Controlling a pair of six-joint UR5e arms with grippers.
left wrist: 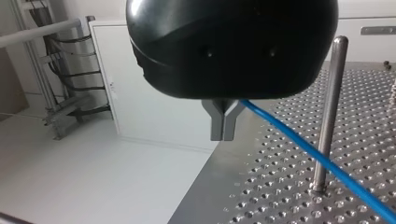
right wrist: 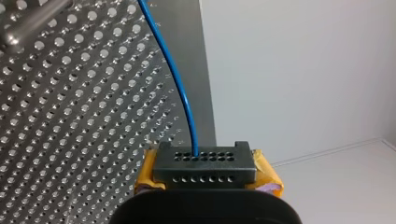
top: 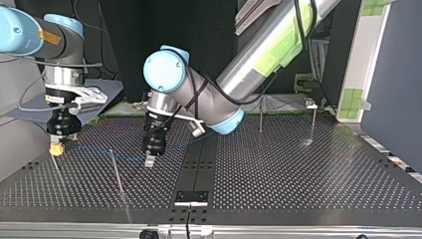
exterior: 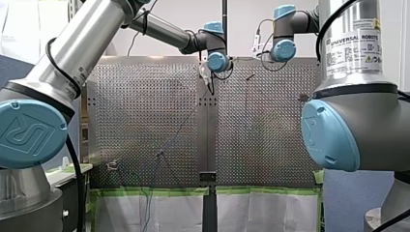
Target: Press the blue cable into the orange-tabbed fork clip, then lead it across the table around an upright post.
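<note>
The thin blue cable [top: 107,152] runs low over the perforated table [top: 298,174] between my two grippers. My right gripper [top: 57,148], at the top view's left, is shut with its yellow pads [right wrist: 267,176] on the black connector block [right wrist: 205,163] at the cable's end. My left gripper [top: 149,160], black with metal fingers [left wrist: 216,126], is shut, and the blue cable [left wrist: 308,154] leaves from the root of its fingers and passes an upright post [left wrist: 329,112] beside them. A small clip [top: 311,105] stands far off at the top view's right; its tabs are too small to tell.
A thin post [top: 117,174] stands to the left of my left gripper in the top view. Another post [top: 261,115] stands near the clip. A black bracket [top: 191,197] sits on the table's middle seam at the near edge. Cable slack hangs over the table's edge [exterior: 146,203].
</note>
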